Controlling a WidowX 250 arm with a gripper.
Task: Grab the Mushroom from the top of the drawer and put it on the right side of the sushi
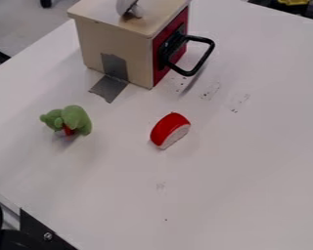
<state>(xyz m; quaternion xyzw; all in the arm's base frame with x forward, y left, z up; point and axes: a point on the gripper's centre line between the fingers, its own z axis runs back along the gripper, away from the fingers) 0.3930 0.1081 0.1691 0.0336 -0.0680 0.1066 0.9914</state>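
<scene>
Mushroom (125,6) on top of drawer (113,44); sushi (167,129) on tabletop (237,161). Step in hand: likely pick-up. Hand's opening and hold: cannot tell. Next move probably calls for approach from above, secure grip, lift clear, then sushi's right side.

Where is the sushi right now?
In the camera view, the sushi lies near the middle of the table, right of the green toy and below the drawer box.
</scene>
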